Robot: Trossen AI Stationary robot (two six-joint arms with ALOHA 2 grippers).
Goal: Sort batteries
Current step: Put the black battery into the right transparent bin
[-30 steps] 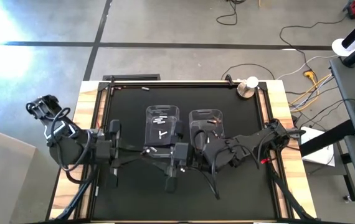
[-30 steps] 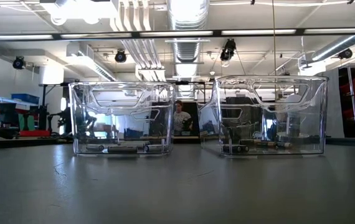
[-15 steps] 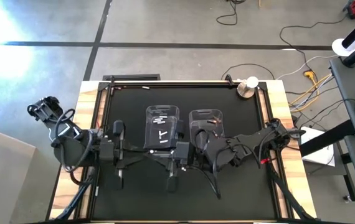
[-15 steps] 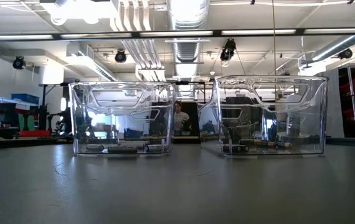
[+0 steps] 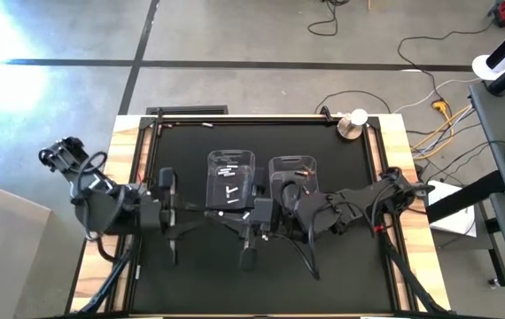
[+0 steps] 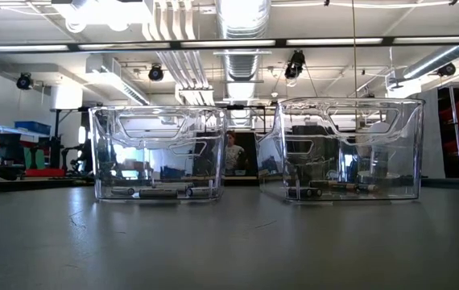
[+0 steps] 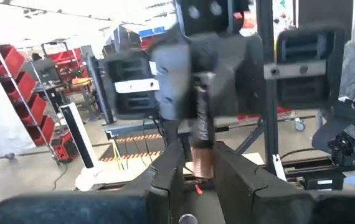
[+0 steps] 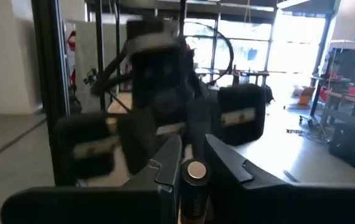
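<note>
In the high view, both grippers are meeting at lower centre of the surface [image 5: 190, 275], the left gripper [image 5: 251, 237] having shifted right since a moment ago. In the wrist views, a battery [image 7: 201, 149] is passing across: the right gripper [image 8: 193, 163] is clamping it while the left one's grip is loosening. In the low view, sorted batteries [image 6: 159, 192] are lying in both bins [image 6: 159, 153].

both grippers meet mid-table, jaws pinched.

Two bins stand side by side on the table [image 5: 190, 275]: the left bin [image 5: 230, 186] and the right bin [image 5: 290, 177], each with batteries [image 6: 161, 192] lying on its floor. Both arms meet just in front of the bins. A small can [image 5: 351, 126] sits at the table's far right corner.
</note>
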